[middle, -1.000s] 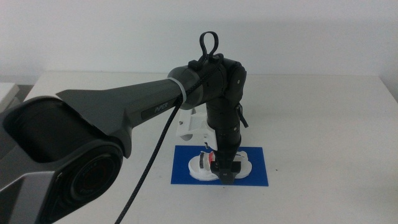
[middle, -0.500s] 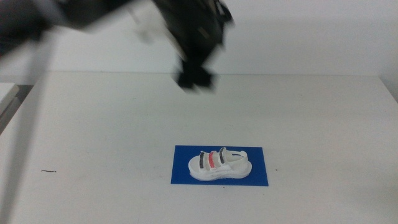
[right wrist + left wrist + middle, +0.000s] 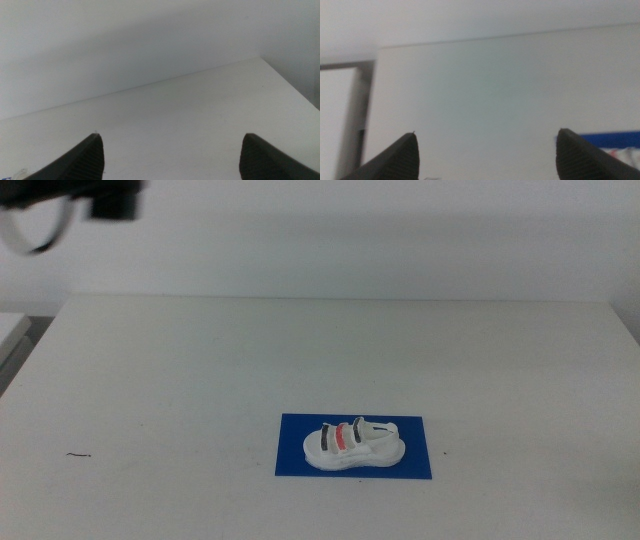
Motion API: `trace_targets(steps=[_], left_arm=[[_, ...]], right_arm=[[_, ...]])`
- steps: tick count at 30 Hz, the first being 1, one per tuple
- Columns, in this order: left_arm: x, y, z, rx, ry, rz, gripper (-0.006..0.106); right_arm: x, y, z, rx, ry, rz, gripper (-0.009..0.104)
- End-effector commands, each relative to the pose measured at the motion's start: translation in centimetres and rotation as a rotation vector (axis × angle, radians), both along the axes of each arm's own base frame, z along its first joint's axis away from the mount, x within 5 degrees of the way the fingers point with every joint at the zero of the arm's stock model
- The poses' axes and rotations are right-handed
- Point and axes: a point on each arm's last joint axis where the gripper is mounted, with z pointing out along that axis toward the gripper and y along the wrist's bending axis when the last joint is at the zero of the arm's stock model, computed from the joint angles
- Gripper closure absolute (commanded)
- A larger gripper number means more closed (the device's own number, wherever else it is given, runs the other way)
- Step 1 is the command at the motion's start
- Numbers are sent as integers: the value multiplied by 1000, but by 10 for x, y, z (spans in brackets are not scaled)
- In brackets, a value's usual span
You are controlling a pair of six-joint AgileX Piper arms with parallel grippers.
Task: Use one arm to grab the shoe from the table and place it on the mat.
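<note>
The white sandal [image 3: 354, 444] with dark, red and white straps lies on its sole on the deep-blue mat [image 3: 415, 464], on the near middle of the white table [image 3: 200, 380]. Nothing touches it. The left arm [image 3: 95, 200] shows only as a blurred dark shape with a cable loop at the far upper left of the middle view, high above the table. The left gripper [image 3: 487, 152] is open and empty, with a strip of the mat [image 3: 615, 138] beside one jaw. The right gripper [image 3: 172, 155] is open and empty over bare table, outside the middle view.
A small dark scratch mark [image 3: 78, 455] lies near the table's left front. A tiny dark speck [image 3: 445, 453] sits just right of the mat. The table's left edge [image 3: 372, 110] shows in the left wrist view.
The left gripper let go of the sandal on the mat, rose, and swung up and back to the far upper left. The sandal stays on the mat.
</note>
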Motion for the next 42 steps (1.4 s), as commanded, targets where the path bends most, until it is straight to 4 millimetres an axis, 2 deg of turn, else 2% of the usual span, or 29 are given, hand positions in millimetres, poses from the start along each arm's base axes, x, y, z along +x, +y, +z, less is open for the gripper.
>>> trace_targets(steps=[1,8,11,14,16,18,22,26,30,34,42], left_arm=[[-18,16,-3,11,1,-26,7],[-59,35,-22,-35,-163,-116,7],[-68,35,-39,-67,-273,-193,7],[-76,36,-61,-65,-459,-289,7],[-84,40,-83,-97,-599,-316,7],[-95,50,-111,-155,-687,-255,7],[-120,66,-170,-202,-731,-136,7],[-140,72,-208,-176,-755,-115,7],[-151,75,-236,-171,-782,-109,7],[-158,76,-244,-223,-804,-96,7],[-158,76,-246,-143,-782,-122,7]], right_arm=[[0,0,0,-10,-11,2,16],[0,0,0,-10,-11,2,16],[0,0,0,-10,-11,2,16],[0,0,0,-10,-11,2,16],[0,0,0,-10,-11,2,16],[0,0,0,-10,-11,2,16],[0,0,0,-10,-11,2,16],[0,0,0,-10,-11,2,16],[0,0,0,-10,-11,2,16],[0,0,0,-10,-11,2,16],[0,0,0,-10,-11,2,16]])
